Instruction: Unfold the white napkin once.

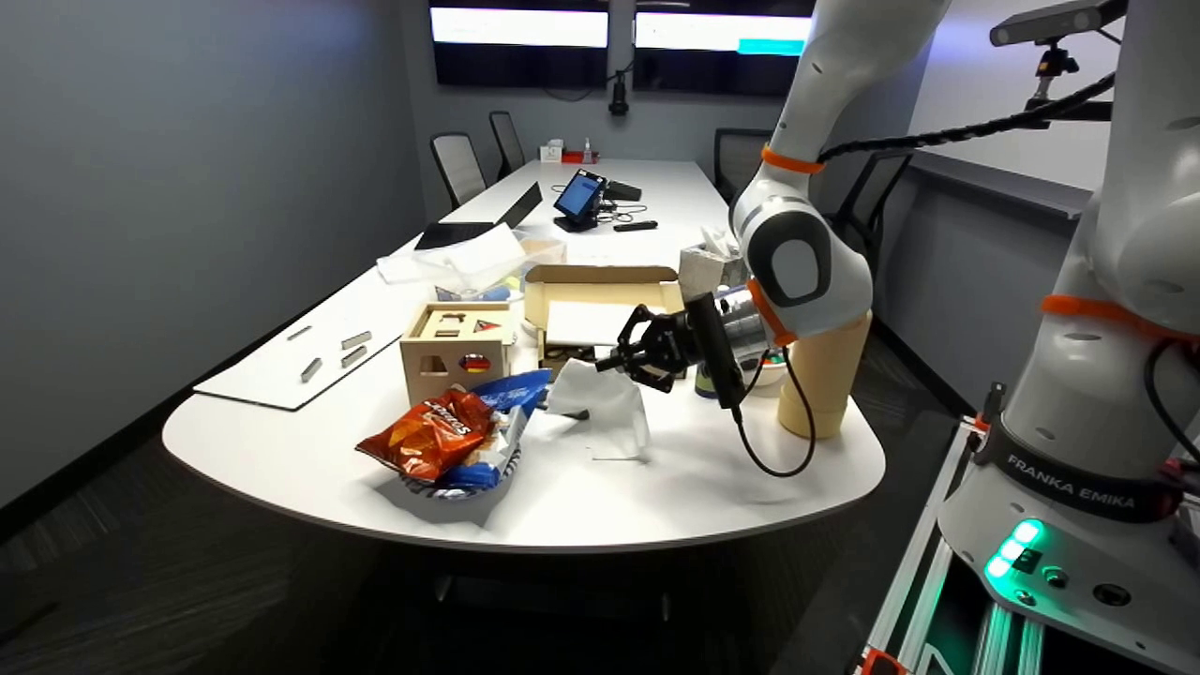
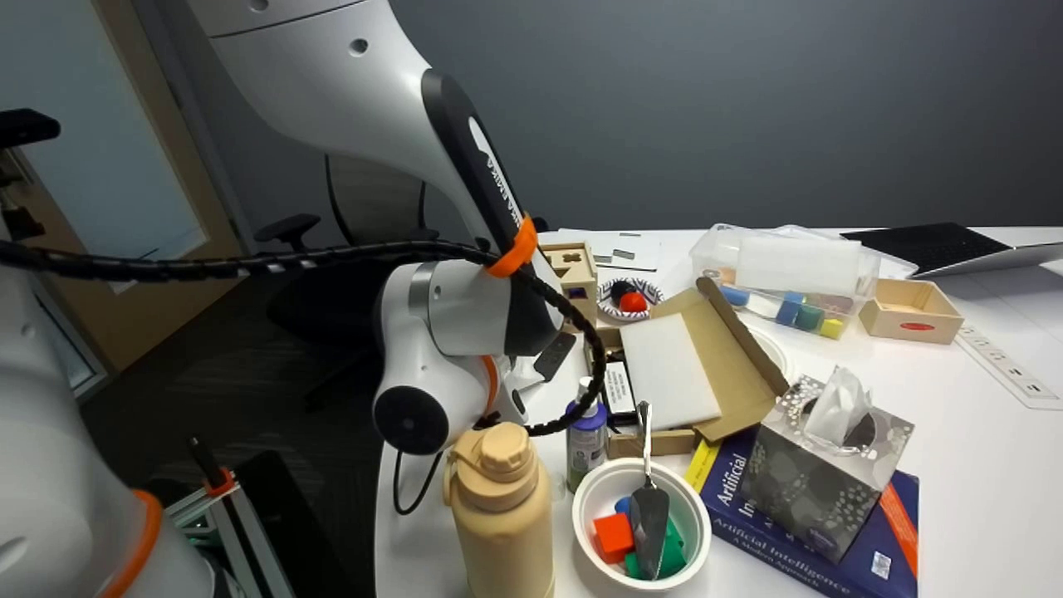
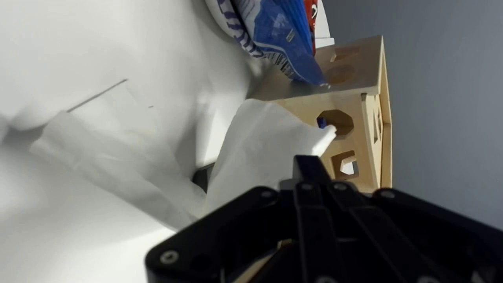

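The white napkin (image 1: pixel 605 408) hangs from my gripper (image 1: pixel 609 363) in an exterior view. Its upper edge is raised at the fingertips and its lower part drapes down onto the white table. In the wrist view the napkin (image 3: pixel 255 153) rises to the fingertips, and its lower part lies creased on the table at the left. My gripper (image 3: pixel 312 169) is closed, with the fingers together on the napkin's raised edge. In an exterior view the arm hides the gripper and most of the napkin.
A bowl with an orange snack bag (image 1: pixel 431 436) and a blue bag stands beside the napkin. A wooden shape box (image 1: pixel 455 347) and an open cardboard box (image 1: pixel 600 277) stand behind. A cream bottle (image 2: pixel 502 515), white bowl (image 2: pixel 585 548) and tissue box (image 2: pixel 822 473) are nearby.
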